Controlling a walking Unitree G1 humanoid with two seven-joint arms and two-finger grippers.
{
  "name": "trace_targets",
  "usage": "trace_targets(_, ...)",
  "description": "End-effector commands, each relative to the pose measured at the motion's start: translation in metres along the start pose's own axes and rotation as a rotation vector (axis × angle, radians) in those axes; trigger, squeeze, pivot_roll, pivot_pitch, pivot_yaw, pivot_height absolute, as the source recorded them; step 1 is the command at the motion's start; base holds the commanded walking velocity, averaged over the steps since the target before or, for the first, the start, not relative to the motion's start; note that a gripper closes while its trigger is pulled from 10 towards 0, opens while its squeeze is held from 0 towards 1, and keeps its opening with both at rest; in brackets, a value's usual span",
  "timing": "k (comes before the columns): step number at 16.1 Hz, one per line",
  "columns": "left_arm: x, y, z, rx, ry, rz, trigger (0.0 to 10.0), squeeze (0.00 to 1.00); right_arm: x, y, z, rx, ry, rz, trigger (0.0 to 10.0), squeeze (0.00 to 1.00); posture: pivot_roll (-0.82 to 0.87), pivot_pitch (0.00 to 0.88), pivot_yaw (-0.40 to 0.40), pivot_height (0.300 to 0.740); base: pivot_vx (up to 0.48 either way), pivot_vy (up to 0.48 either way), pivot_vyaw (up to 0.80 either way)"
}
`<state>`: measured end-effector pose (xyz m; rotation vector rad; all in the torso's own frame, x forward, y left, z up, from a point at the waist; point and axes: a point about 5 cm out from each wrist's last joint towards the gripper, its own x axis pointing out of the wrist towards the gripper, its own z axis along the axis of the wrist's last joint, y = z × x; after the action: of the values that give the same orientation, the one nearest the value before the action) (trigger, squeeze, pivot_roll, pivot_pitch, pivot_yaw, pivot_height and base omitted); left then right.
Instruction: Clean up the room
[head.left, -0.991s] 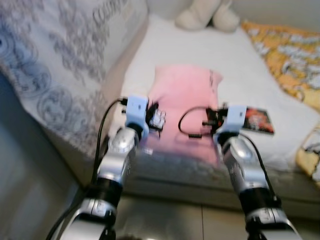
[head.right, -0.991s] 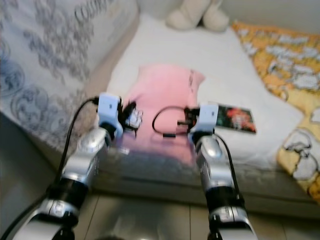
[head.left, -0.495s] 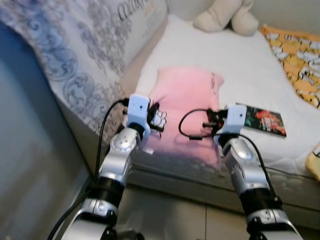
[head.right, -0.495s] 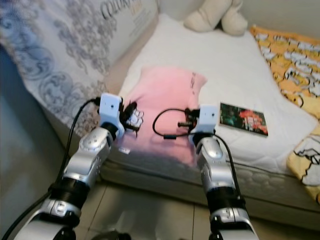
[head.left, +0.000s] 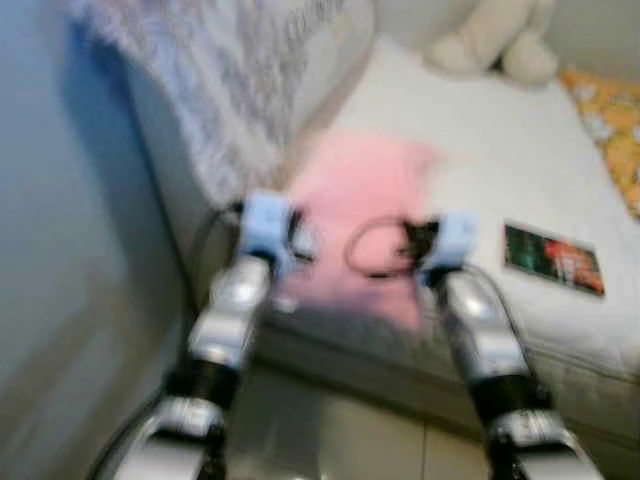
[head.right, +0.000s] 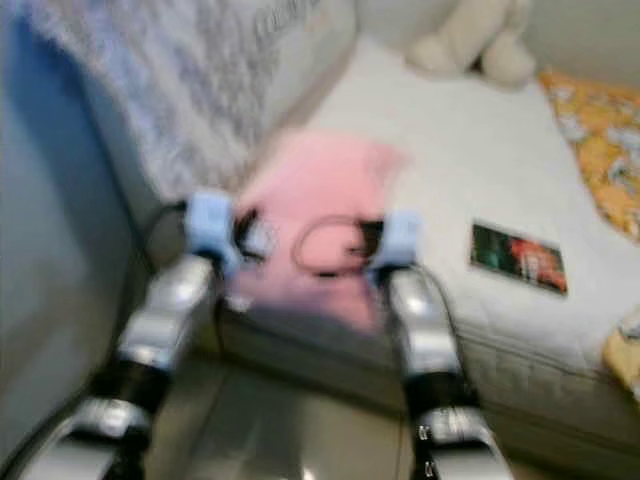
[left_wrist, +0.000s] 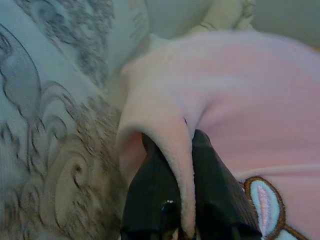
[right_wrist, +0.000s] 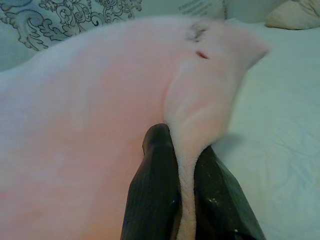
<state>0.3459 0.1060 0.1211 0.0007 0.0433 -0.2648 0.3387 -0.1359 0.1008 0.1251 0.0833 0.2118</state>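
I see both the left gripper (left_wrist: 186, 200) and right gripper (right_wrist: 186, 190) pinching folds of the pink pillow (head.left: 365, 190); a book (head.left: 552, 258) lies on the mattress (head.right: 480, 170) beside the pillow. A plush toy (head.left: 490, 40) sits beyond the blanket; a patterned cover (left_wrist: 45, 100) hangs beside it.

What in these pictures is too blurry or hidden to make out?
- Book cover: eye views, motion blur smears its picture.
- Plush toy: cut off by the top edge, blurred.
- Pink pillow design: left wrist view, only part of an embroidered shape at the frame's bottom.
- Left gripper and right gripper fingertips: covered by pinched pink fabric.
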Motion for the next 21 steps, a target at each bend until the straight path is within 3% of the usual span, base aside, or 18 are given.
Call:
trace_targets(1,0.003,0.004,0.013,0.004,-0.045,0.056,10.0,0.0,-0.007,-0.03,0.006,-0.024,-0.02,-0.104,10.0,0.11,-0.02,0.0,-0.058,0.74,0.461,0.0,0.0)
trace_targets(17,0.012,0.006,0.023,0.013,-0.06,0.059,10.0,0.0,-0.004,-0.028,0.006,-0.027,-0.022,-0.098,10.0,0.12,-0.02,0.0,-0.05,0.74,0.461,0.0,0.0)
trace_targets(21,0.02,-0.006,0.028,0.023,-0.067,0.009,10.0,0.0,-0.003,-0.035,0.023,-0.101,-0.101,-0.127,10.0,0.11,-0.03,0.0,-0.045,0.74,0.461,0.0,0.0)
